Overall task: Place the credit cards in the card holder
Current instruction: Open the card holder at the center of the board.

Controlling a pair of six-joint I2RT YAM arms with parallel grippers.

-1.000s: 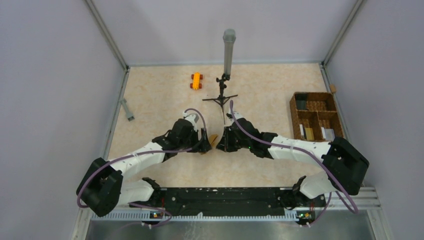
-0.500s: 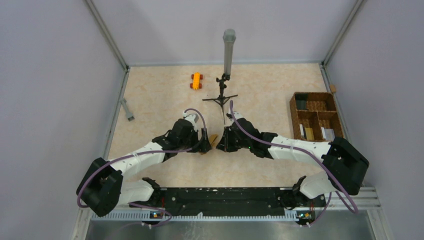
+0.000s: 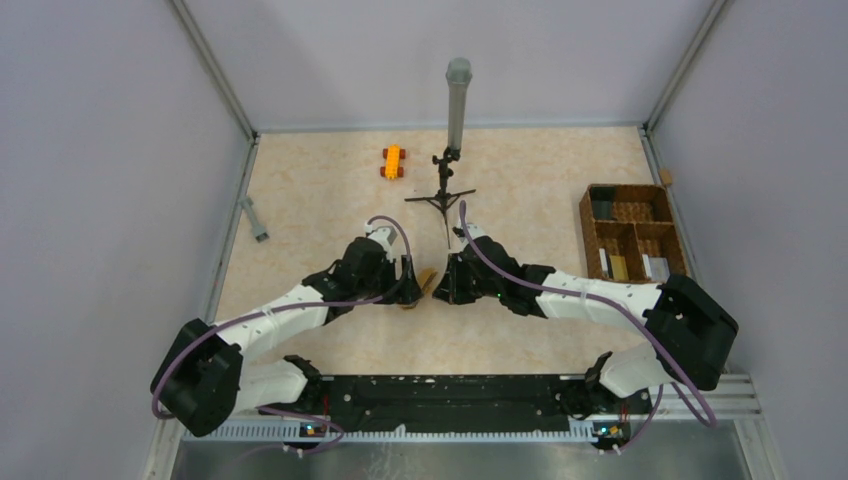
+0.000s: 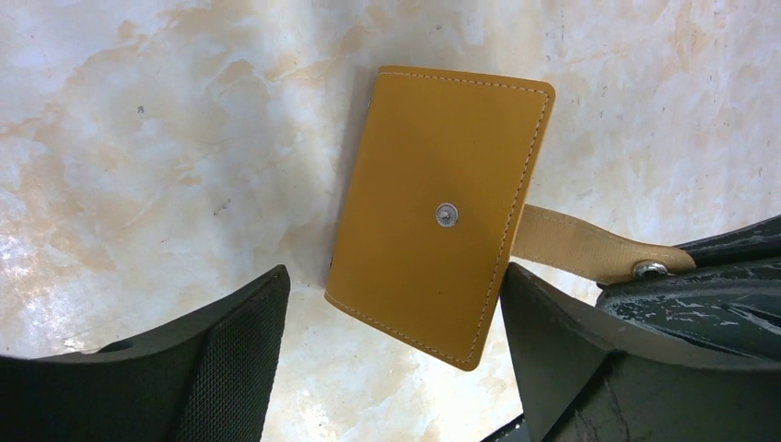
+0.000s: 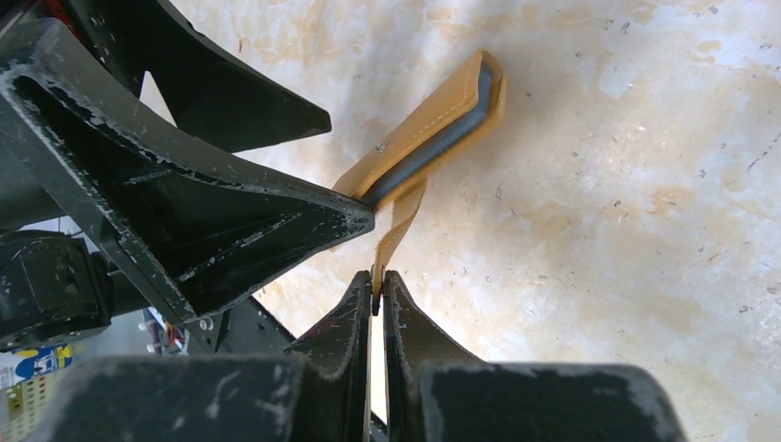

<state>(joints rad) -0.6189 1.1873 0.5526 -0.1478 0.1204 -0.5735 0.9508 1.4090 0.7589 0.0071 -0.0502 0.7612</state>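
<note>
You hold position, little changed over last second: right hand (image 5: 378, 293) pinches strap (image 4: 589, 250) of card holder (image 4: 437, 212); left hand (image 4: 391, 285) spread open astride it, mid-desk (image 4: 138, 138). Opening step, judged unfinished.

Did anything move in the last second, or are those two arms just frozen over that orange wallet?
Hardly anything. The left arm's elbow by its base sank a shade toward the near-left corner. Otherwise unchanged: the right claw pinches the card holder's strap, the left claw hangs open around the holder, and the toy car and basket sit where they were.
</note>
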